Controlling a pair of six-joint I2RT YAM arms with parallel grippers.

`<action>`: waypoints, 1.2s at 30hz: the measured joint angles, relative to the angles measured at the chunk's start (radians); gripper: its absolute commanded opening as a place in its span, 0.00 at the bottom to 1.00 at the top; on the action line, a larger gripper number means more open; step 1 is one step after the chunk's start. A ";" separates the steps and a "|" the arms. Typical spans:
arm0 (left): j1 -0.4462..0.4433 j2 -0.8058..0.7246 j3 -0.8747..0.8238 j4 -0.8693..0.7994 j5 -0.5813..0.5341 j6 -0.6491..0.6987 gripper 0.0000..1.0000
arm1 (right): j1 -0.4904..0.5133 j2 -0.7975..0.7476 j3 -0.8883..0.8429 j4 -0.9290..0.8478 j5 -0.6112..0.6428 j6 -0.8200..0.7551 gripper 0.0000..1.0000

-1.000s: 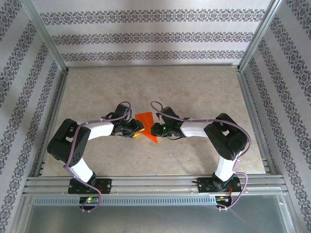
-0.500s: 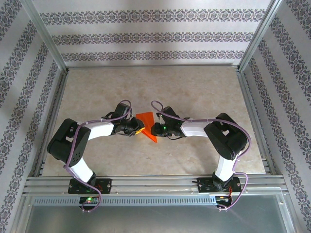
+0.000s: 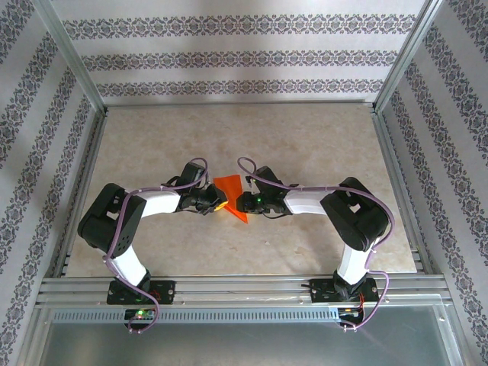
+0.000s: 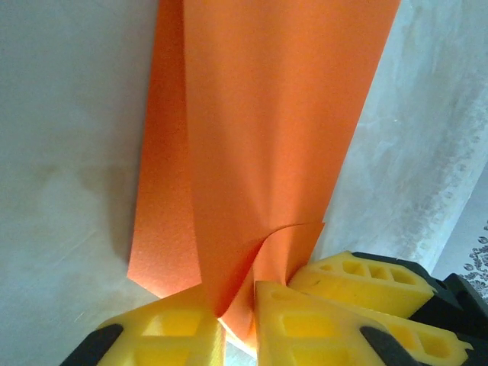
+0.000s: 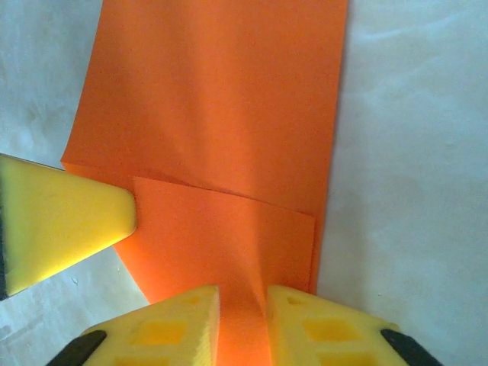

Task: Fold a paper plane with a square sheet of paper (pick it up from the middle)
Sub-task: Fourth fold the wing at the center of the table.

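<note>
The bright orange-red square sheet of paper (image 3: 230, 187) lies mid-table, folded into overlapping layers, its near end running to a point. No finished paper plane is in view. My left gripper (image 3: 219, 204) and right gripper (image 3: 241, 203) meet at its near part from either side. In the left wrist view the left gripper (image 4: 238, 306) is shut on a raised crease of the sheet (image 4: 259, 114), and a right finger (image 4: 358, 278) sits close beside it. The right gripper (image 5: 242, 301) is slightly open around a ridge of the sheet (image 5: 221, 99); a left finger (image 5: 69, 221) touches its edge.
The beige table (image 3: 305, 145) is ringed by a metal frame (image 3: 236, 107) and patterned walls. Both arms bend inward, elbows out toward the side rails. Bare table lies beyond the paper and along the front rail (image 3: 244, 284).
The left arm has edged slightly to the right toward the paper. The paper and the right arm look unchanged.
</note>
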 measured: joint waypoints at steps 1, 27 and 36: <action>0.002 0.000 0.001 0.000 0.001 0.000 0.13 | -0.001 -0.005 -0.001 0.001 0.002 -0.008 0.35; -0.001 -0.003 0.121 -0.158 -0.057 -0.048 0.07 | 0.271 -0.136 -0.001 -0.108 0.552 -0.368 0.44; -0.002 -0.003 0.132 -0.180 -0.060 -0.060 0.08 | 0.275 -0.063 0.037 -0.131 0.589 -0.372 0.40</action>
